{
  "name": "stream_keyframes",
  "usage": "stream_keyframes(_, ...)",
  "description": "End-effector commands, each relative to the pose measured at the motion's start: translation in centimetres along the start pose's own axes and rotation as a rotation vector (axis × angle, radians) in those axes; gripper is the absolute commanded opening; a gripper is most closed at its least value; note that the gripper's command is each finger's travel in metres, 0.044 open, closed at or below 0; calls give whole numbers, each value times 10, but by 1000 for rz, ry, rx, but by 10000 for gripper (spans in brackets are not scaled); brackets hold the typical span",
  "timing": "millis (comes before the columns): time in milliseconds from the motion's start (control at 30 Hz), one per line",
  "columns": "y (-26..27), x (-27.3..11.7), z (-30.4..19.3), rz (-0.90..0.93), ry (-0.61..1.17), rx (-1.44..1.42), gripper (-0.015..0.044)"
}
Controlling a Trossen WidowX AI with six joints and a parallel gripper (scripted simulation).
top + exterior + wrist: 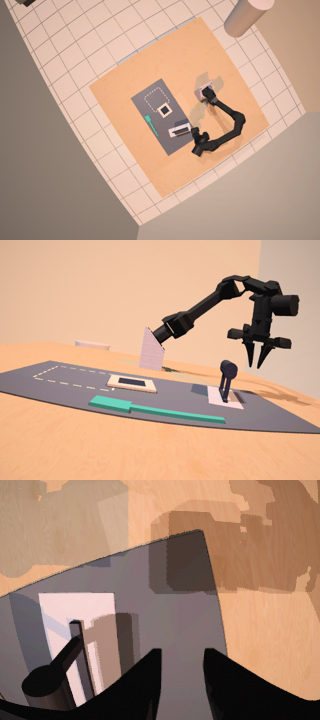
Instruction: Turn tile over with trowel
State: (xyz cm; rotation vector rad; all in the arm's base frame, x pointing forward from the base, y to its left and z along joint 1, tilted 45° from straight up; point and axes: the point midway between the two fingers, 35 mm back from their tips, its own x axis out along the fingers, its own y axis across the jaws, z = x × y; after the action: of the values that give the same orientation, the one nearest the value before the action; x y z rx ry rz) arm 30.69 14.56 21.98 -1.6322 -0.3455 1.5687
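The tile [168, 112] [111, 383], cream with a dark square facing up, lies flat across the near edge of the dashed outline [64, 383] on the dark mat [169, 148] [273, 419] [185, 620]. The trowel, a pale plate [171, 133] [214, 402] [75, 605] with a dark cylindrical handle [229, 369] [42, 681] on thin posts, lies plate down on the mat, handle up. My gripper [254, 367] [183, 652] is partly open and empty. It hangs above the mat's end, higher than the trowel handle and beside it, touching nothing. In the top view its fingertips are hidden.
A green tool [153, 127] [178, 413] with a flat blade and long handle lies along the mat's edge. The arm's pink base [199, 94] [151, 356] stands beyond the mat on the wooden table [139, 77] [155, 451]. A large pale cylinder [242, 20] stands outside the table.
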Motion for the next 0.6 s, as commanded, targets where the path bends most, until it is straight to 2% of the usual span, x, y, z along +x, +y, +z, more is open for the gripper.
stream_keyframes(0,0,0,0,0,0,0,100)
stream_keyframes(100,0,0,0,0,0,0,100)
stream_keyframes(233,0,0,0,0,0,0,0)
stream_keyframes(567,0,0,0,0,0,0,0)
